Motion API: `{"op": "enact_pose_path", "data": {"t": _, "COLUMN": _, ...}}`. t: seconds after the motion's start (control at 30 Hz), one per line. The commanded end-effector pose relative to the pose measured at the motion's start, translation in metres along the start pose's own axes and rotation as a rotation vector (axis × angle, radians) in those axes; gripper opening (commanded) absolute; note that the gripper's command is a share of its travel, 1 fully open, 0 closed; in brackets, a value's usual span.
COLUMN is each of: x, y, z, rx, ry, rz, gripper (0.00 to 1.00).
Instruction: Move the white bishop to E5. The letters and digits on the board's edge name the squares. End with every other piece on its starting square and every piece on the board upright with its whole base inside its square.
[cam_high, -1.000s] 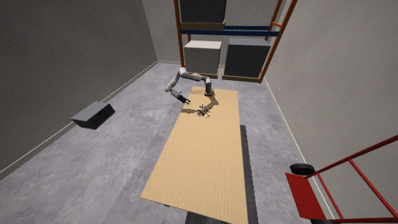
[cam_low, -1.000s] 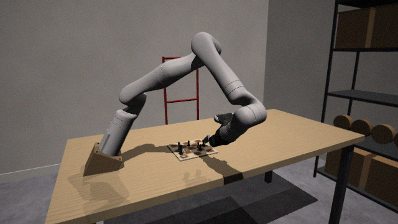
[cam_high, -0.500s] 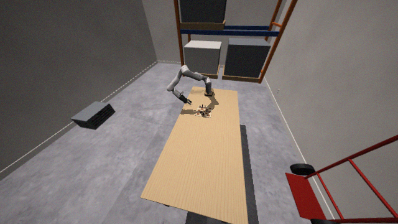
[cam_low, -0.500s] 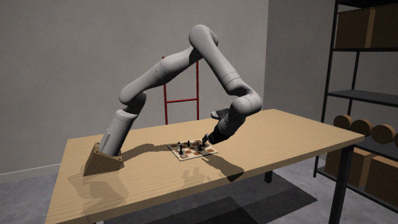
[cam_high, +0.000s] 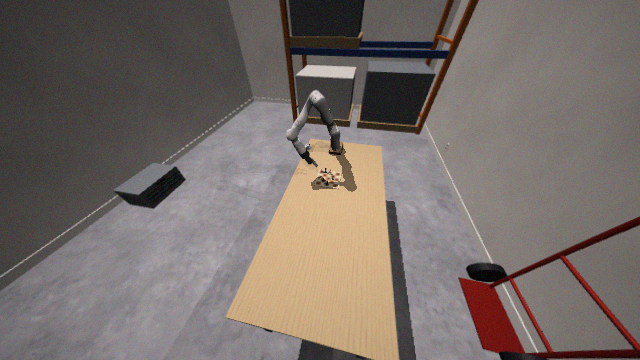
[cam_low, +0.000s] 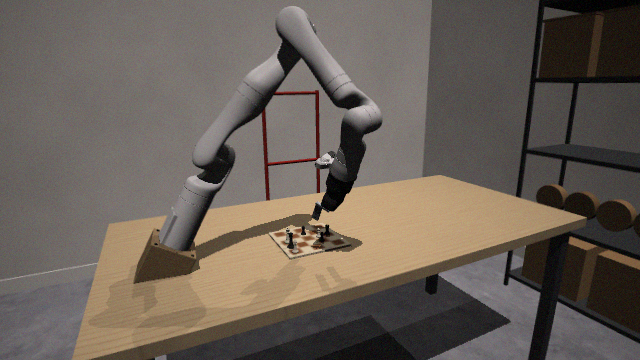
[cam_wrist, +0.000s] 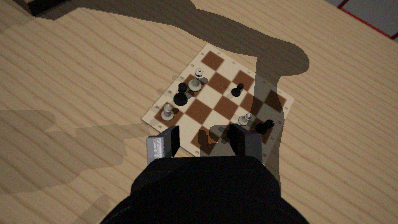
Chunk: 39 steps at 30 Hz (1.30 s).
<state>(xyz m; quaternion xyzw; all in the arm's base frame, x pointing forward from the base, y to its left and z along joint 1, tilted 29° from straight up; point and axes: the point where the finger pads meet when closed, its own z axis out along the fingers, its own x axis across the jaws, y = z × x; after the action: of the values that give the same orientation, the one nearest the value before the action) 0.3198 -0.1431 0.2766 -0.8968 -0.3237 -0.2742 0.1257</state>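
Note:
A small chessboard (cam_wrist: 199, 111) (cam_low: 338, 242) (cam_high: 330, 179) lies on the wooden table (cam_wrist: 75, 75) (cam_low: 450, 215) (cam_high: 325, 260). Several pieces stand upright on it. White ones (cam_wrist: 199, 76) (cam_wrist: 168, 111) (cam_wrist: 245, 119) and black ones (cam_wrist: 180, 97) (cam_wrist: 237, 90) (cam_wrist: 265, 125) show in the wrist view. They are too small for me to tell which white one is the bishop. My gripper (cam_wrist: 204, 135) (cam_low: 316, 214) (cam_high: 314, 164) is open and empty. It hangs above the board's near edge, clear of the pieces.
The arm's base (cam_low: 162, 260) sits on the table left of the board. A shelf rack (cam_low: 575, 150) with boxes stands at the right. A red hand truck (cam_high: 500, 310) and a dark crate (cam_high: 150, 185) are on the floor.

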Motion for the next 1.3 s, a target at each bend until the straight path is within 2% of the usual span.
{"op": "enact_pose_path", "data": {"t": 0.0, "x": 0.010, "y": -0.029, "z": -0.005, "rx": -0.092, "ry": -0.070, "rz": -0.126, "gripper": 1.00}}
{"op": "enact_pose_path", "data": {"t": 0.03, "x": 0.009, "y": -0.035, "z": -0.003, "rx": -0.116, "ry": -0.094, "rz": -0.168, "gripper": 1.00}}
{"op": "enact_pose_path", "data": {"t": 0.1, "x": 0.009, "y": -0.035, "z": -0.003, "rx": -0.116, "ry": -0.094, "rz": -0.168, "gripper": 1.00}}
{"op": "enact_pose_path", "data": {"t": 0.37, "x": -0.013, "y": -0.069, "z": 0.007, "rx": -0.274, "ry": -0.263, "rz": -0.444, "gripper": 1.00}}
{"op": "enact_pose_path", "data": {"t": 0.57, "x": -0.025, "y": -0.079, "z": 0.009, "rx": -0.332, "ry": -0.336, "rz": -0.550, "gripper": 1.00}}
{"op": "enact_pose_path", "data": {"t": 0.8, "x": -0.029, "y": -0.081, "z": 0.010, "rx": -0.345, "ry": -0.354, "rz": -0.575, "gripper": 1.00}}
{"op": "enact_pose_path", "data": {"t": 1.27, "x": -0.029, "y": -0.081, "z": 0.010, "rx": -0.346, "ry": -0.354, "rz": -0.575, "gripper": 1.00}}
